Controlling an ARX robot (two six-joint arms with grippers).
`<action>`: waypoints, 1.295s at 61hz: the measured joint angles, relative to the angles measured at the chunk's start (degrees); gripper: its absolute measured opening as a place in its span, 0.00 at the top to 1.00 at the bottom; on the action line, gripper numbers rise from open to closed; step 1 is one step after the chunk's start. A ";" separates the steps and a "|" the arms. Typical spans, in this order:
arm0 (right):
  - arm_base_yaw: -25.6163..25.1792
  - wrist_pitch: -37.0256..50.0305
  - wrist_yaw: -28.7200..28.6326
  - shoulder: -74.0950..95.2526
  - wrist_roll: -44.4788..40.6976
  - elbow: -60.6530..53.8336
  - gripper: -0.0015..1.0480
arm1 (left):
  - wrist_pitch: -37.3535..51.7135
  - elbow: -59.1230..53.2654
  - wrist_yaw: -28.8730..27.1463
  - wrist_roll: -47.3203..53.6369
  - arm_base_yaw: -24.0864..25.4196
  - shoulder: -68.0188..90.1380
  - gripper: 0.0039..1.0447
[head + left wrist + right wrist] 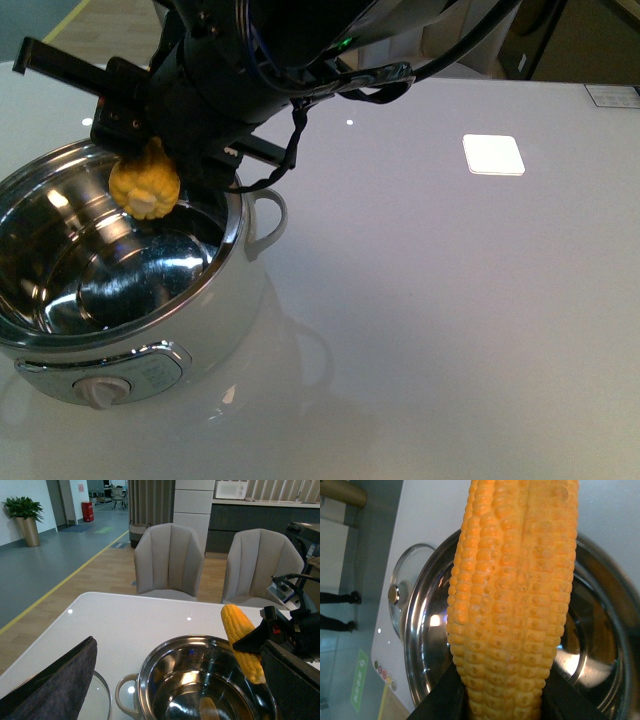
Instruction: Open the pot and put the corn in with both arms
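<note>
Off the pot's far-left side, a glass lid lay flat on the white counter, so the pot stood open near the counter's near-left corner. My left jaws showed as two dark padded edges, one in front of that lid; they were parted. My right jaws were clamped on the corn, holding it over the steel bowl just inside the far rim. Its long axis ran out from my jaws, steeply tilted, free end toward the bowl. I judged the right arm the only one placed to release it. Nothing lay between cob and bowl; the rim and loop handle sat close.
</note>
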 joint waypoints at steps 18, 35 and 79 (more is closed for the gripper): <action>2.34 -2.95 -2.49 1.92 -1.38 0.00 0.73 | 0.00 0.00 0.02 0.00 -0.02 0.00 0.06; 2.36 -2.60 -1.92 1.86 -2.14 -0.52 0.26 | 0.00 0.00 0.00 0.00 0.00 0.00 0.06; -16.06 11.69 23.28 -29.97 -9.81 -32.57 0.08 | 0.00 0.00 0.00 0.00 0.00 0.00 0.06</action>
